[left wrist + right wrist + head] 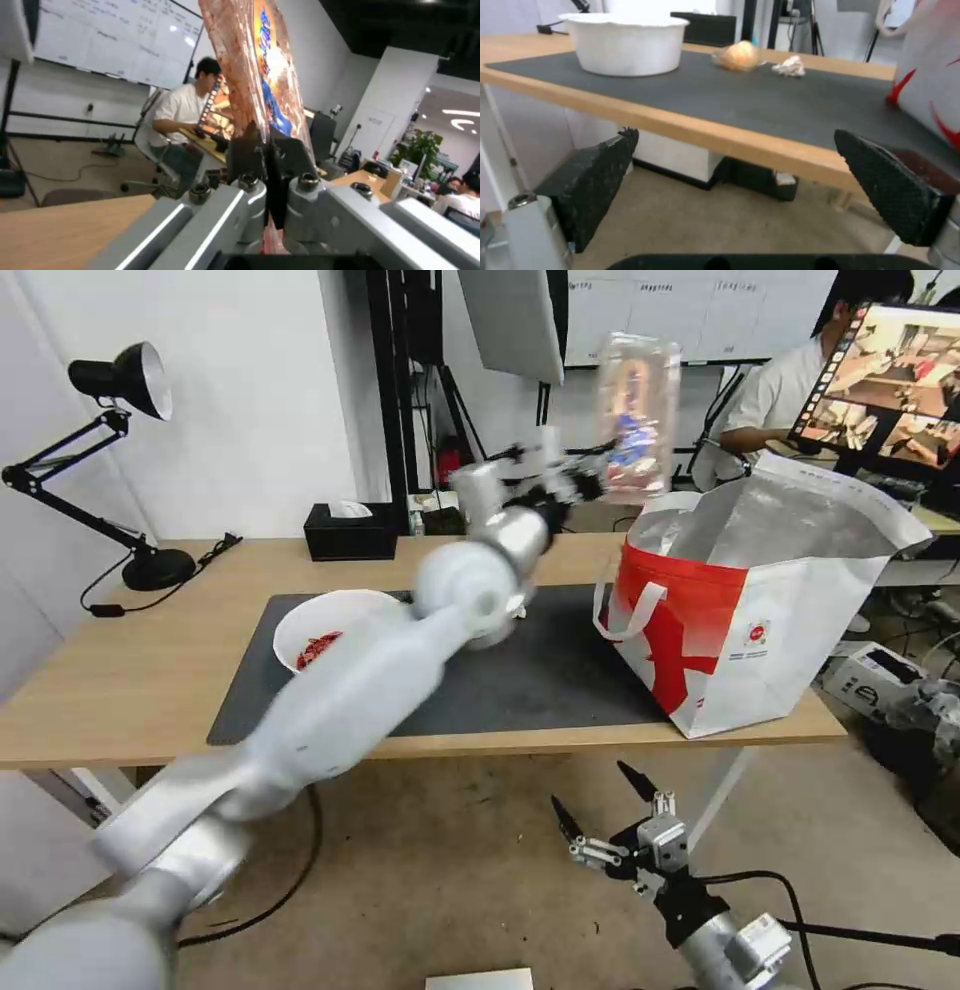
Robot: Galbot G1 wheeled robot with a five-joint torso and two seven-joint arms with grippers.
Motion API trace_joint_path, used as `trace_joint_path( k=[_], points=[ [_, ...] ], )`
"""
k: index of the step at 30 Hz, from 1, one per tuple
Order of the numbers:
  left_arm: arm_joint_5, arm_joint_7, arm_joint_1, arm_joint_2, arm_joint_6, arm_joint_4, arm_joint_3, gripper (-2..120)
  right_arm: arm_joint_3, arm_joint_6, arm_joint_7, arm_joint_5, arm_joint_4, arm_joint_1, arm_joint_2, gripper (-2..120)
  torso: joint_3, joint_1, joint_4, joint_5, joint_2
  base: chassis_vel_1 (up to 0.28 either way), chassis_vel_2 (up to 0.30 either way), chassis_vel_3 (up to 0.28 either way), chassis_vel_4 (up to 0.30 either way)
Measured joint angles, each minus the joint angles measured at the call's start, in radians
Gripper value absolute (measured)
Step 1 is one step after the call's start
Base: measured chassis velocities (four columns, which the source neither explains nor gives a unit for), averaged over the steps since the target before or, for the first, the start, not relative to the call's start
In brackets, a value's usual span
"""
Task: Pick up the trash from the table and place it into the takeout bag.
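My right gripper (pixel 735 187) is held in front of the table's (pixel 690 127) front edge, a little above table height, fingers spread. On the mat (pixel 760 101): white bowl (pixel 625 45) toward one end, wrapped ball (pixel 737 56) and tissue lump (pixel 789 67) near the back edge, bag (pixel 930 75) at the other end.

1. The takeout bag (pixel 740 640) is standing open at the table's (pixel 120 690) 3 o'clock end, its mouth unobstructed from above.
2. The left claw (pixel 590 475) is gripping a clear tray (pixel 637 415) upright, just at 9 o'clock of the bag's mouth.
3. The left arm is crossing the dark mat (pixel 560 670) diagonally, blocking its middle.
4. The white bowl (pixel 325 630) is occupying the mat's 9 o'clock end.
5. The right claw (pixel 600 815) is held wide open in front of the table's 6 o'clock edge, a little above table height, floor space free around it.
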Motion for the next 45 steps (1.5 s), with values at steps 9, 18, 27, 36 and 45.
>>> trace_joint_path(
  k=[9, 18, 27, 36, 45],
  points=[
    [0.094, 0.003, -0.027, -0.106, -0.002, 0.101, 0.060, 0, 0.000, 0.003, 0.000, -0.003, 0.014, -0.005, 0.010, 100, 0.000, 0.000, 0.0002, -0.0001, 0.000, 0.000, 0.000, 0.000, 0.000],
    [0.206, 0.028, -0.022, -0.097, -0.001, 0.137, 0.096, 0, -0.002, 0.014, 0.002, 0.002, 0.000, 0.007, 0.003, 100, 0.000, 0.000, 0.0001, -0.0003, 0.000, 0.000, 0.000, 0.000, 0.000],
    [0.312, 0.103, -0.020, -0.054, 0.005, 0.152, 0.136, 0, -0.009, 0.019, 0.002, 0.006, -0.018, 0.013, 0.000, 100, 0.000, 0.000, 0.0000, -0.0004, 0.000, 0.000, 0.000, 0.000, 0.000],
    [0.261, 0.121, -0.018, -0.034, 0.006, 0.126, 0.136, 6, -0.012, 0.019, 0.002, 0.008, -0.026, 0.019, -0.001, 100, 0.000, 0.000, 0.0000, -0.0005, 0.000, 0.000, 0.000, 0.000, 0.000],
    [0.173, 0.125, -0.024, -0.024, 0.016, 0.093, 0.136, 37, -0.011, 0.016, 0.002, 0.009, -0.025, 0.020, 0.001, 100, 0.000, 0.000, 0.0001, -0.0004, 0.000, 0.000, 0.000, 0.000, 0.000]
  ],
)
